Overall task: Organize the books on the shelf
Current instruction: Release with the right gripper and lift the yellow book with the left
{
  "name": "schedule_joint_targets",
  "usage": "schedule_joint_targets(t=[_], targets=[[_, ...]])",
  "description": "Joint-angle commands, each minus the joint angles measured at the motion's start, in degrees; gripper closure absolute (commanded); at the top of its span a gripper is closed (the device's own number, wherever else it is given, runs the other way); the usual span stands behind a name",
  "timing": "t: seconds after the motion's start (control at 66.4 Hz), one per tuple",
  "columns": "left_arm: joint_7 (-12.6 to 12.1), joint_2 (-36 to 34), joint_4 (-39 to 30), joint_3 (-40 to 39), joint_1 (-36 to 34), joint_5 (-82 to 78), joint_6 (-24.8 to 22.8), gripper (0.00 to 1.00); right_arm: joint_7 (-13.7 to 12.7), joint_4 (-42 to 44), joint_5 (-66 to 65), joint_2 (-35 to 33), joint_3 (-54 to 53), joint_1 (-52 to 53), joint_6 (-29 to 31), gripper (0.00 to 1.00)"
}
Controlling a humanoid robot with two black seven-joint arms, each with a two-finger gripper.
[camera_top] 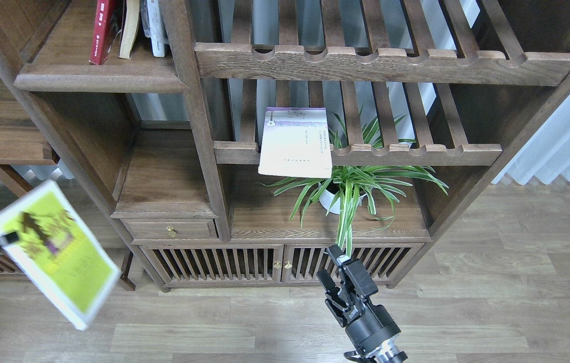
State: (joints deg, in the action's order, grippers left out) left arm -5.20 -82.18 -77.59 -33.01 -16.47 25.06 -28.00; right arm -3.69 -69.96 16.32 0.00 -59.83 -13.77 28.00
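Observation:
My left gripper point(6, 239) comes in at the far left and is shut on the top-left edge of the yellow-green book with a white border point(55, 254). It holds the book tilted in the air, left of the cabinet. The pale lavender-white book point(296, 143) lies flat on a slatted rack and overhangs its front rail. The red book point(103, 30) stands on the solid dark-brown shelf point(98, 76) at the top left, beside a tan book point(131, 27) and a white one point(156, 27). My right gripper point(331, 266) is open and empty, low in front of the cabinet doors.
Slatted racks with notched rails point(385, 63) fill the upper right. A potted spider plant point(347, 186) stands under the lavender book. A post point(191, 101) divides the shelf from the racks. A small drawer point(170, 230) and slatted doors point(244, 262) sit below, above the wooden floor.

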Motion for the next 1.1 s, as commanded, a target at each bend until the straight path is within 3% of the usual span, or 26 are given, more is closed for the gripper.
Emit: schedule_joint_targets(t=[0.0, 0.181, 0.467, 0.768, 0.843, 0.933, 1.008, 1.084], targets=[[1.3, -6.3, 0.0, -2.5, -0.5, 4.0, 0.0, 0.97, 0.0, 0.3, 0.0, 0.0, -0.1, 0.9, 0.0, 0.0], [1.3, -12.7, 0.0, -7.3, -3.0, 11.2, 0.0, 0.97, 0.0, 0.3, 0.0, 0.0, -0.1, 1.4, 0.0, 0.0], [1.3, -13.1, 0.0, -7.4, -19.6, 12.0, 0.0, 0.97, 0.0, 0.3, 0.0, 0.0, -1.6, 1.4, 0.0, 0.0], [0.7, -12.1, -1.2, -7.9, -26.6, 11.9, 0.0, 0.97, -0.1, 0.3, -0.1, 0.0, -1.9, 1.4, 0.0, 0.0], [0.2, -9.8, -1.3, -8.0, -28.6, 11.7, 0.0, 0.97, -0.1, 0.3, -0.1, 0.0, -1.9, 1.4, 0.0, 0.0], [-2.3, -4.3, -1.3, -8.0, -32.5, 11.5, 0.0, 0.97, -0.1, 0.3, -0.5, 0.0, -2.0, 1.4, 0.0, 0.0], [-5.4, 6.3, -1.1, -7.5, -40.5, 11.4, 0.0, 0.97, 0.0, 0.3, -0.8, 0.0, -2.0, 1.4, 0.0, 0.0], [-5.8, 11.1, -0.8, -6.6, -43.9, 11.2, 0.0, 0.97, -0.1, 0.2, -0.8, 0.0, -2.4, 1.4, 0.0, 0.0]])
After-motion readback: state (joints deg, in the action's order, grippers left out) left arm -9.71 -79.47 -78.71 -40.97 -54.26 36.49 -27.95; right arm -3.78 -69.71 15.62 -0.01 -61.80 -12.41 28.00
